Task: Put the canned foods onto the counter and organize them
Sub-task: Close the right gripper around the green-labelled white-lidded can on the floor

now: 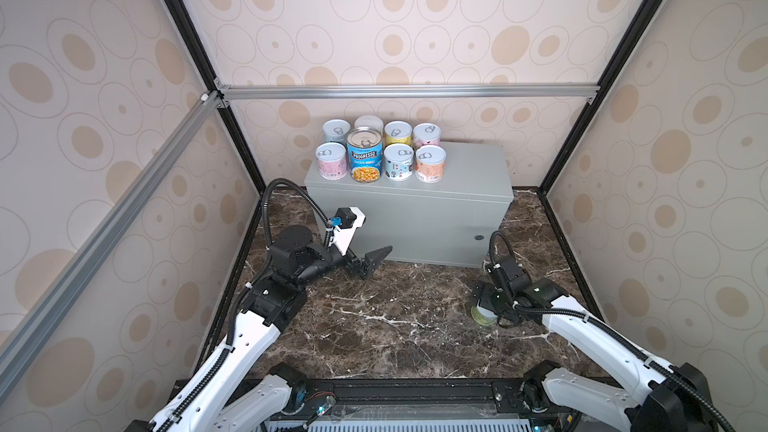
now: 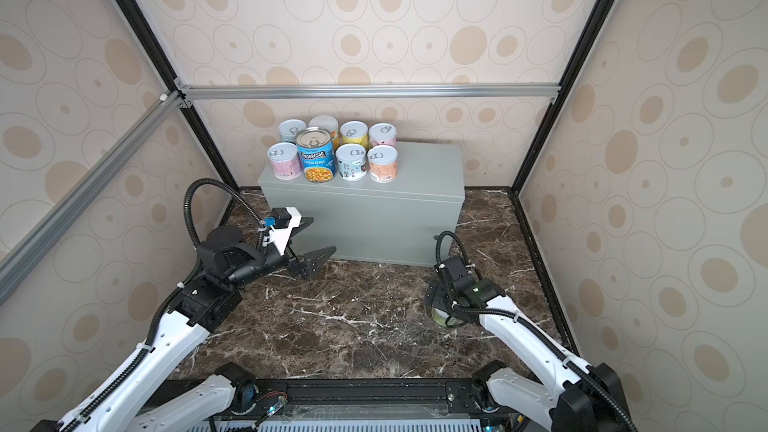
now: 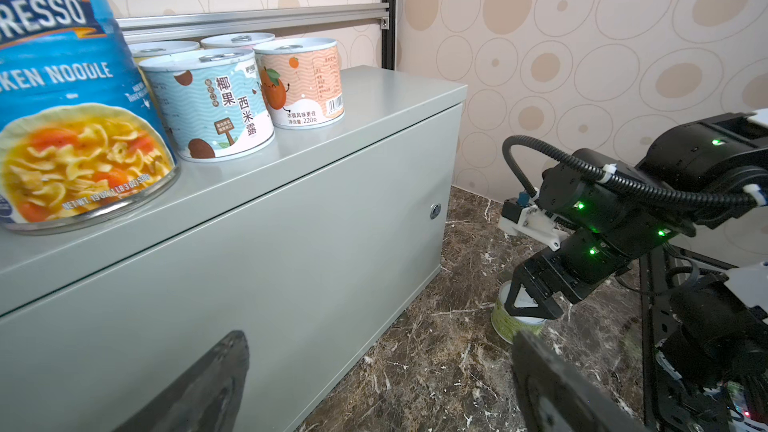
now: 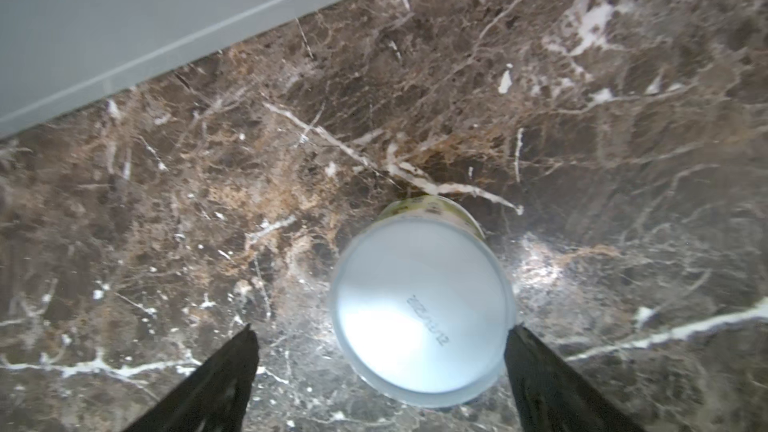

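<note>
The green-labelled can (image 4: 419, 309) is seen on the marble (image 1: 395, 326) at the near right, largely hidden under the right gripper (image 4: 382, 328). Its fingers are spread wide around the can, one perhaps touching it. At the left end of the counter (image 1: 469, 168), eight cans (image 1: 399, 162) are grouped, one far can mostly masked. The left gripper (image 2: 322, 234) is held wide and empty.

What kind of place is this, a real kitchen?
Probably a staged robot test booth, not a real kitchen: wallpapered panels on an aluminium frame, a marble-look floor, and a grey metal box holding cans.
</note>
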